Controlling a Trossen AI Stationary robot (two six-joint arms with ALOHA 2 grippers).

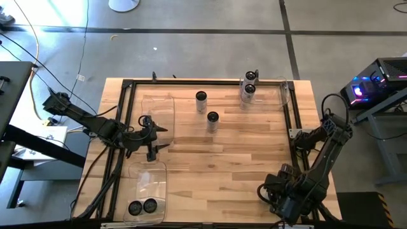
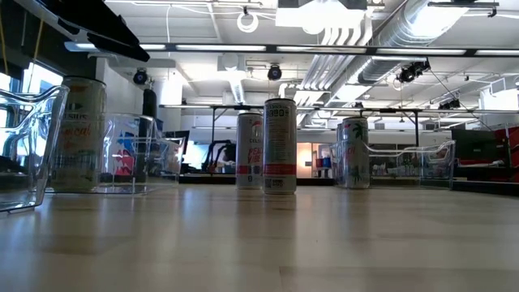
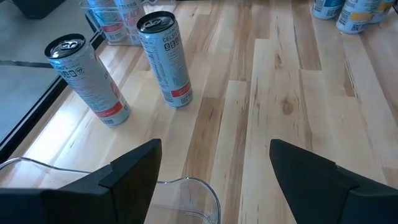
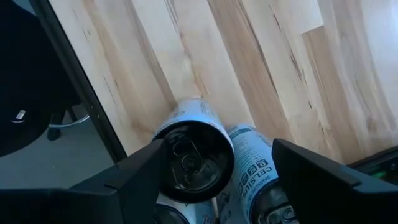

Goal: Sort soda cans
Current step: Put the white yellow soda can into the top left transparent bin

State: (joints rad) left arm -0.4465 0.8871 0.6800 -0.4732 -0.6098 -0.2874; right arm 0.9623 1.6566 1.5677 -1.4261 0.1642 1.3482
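Two silvery soda cans (image 1: 201,98) (image 1: 212,119) stand upright mid-table, also seen in the left wrist view (image 3: 87,78) (image 3: 166,59). More cans stand in the clear bin at the far right (image 1: 248,86). Two dark-topped cans (image 1: 142,207) stand in the near-left bin. My left gripper (image 1: 156,137) (image 3: 214,168) hovers open at the far-left bin's rim (image 3: 186,183), with nothing between its fingers. My right gripper (image 1: 280,189) (image 4: 217,168) points down, open, above a dark-topped can (image 4: 196,155) at the near right. A silvery can (image 4: 252,171) stands beside that one.
A black frame (image 1: 124,114) (image 4: 81,87) runs round the wooden table top. The far-left clear bin (image 1: 158,113) holds no cans that I can see. Bare wood (image 1: 222,172) lies across the middle and the near side. In the low view the cans (image 2: 279,146) stand in a row.
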